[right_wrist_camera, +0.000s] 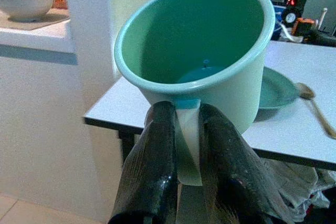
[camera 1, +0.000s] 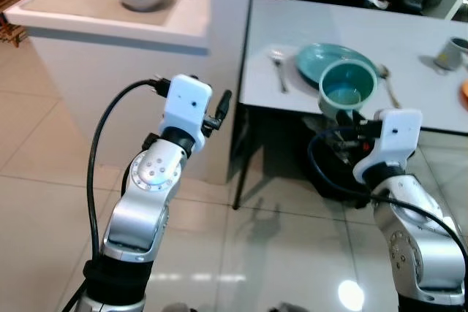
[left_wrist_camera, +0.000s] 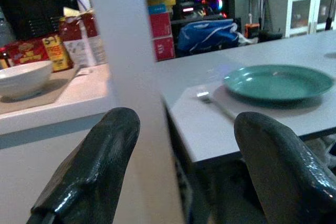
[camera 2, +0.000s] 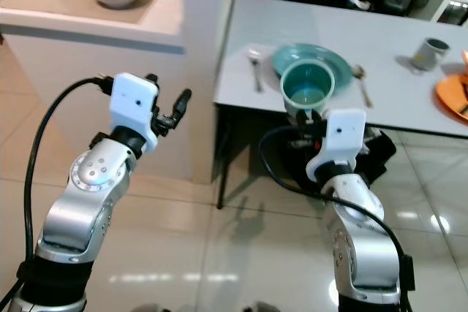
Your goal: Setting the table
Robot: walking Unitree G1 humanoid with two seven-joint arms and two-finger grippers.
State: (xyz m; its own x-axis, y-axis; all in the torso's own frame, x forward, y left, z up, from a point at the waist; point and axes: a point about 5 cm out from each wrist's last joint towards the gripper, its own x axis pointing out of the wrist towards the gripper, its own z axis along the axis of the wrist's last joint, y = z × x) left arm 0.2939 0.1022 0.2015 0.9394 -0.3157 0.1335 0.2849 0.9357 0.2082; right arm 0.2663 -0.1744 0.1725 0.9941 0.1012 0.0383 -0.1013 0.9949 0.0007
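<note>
**Robot arms and grippers: pose and state**

Left arm: silver, jointed, raised and bent at the elbow, white wrist housing uppermost. Left gripper (camera 1: 223,106) with its two long black fingers (left_wrist_camera: 89,177) set wide apart, nothing between them.

Right arm: silver, raised, forearm pointing forward. Right gripper (right_wrist_camera: 184,129) with its fingers closed on the handle of a teal ceramic cup (right_wrist_camera: 202,51), held upright.

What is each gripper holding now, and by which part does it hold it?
The right gripper holds the teal ceramic cup, its two black fingers pinching the cup's handle. The left gripper is open and holds nothing.
</note>
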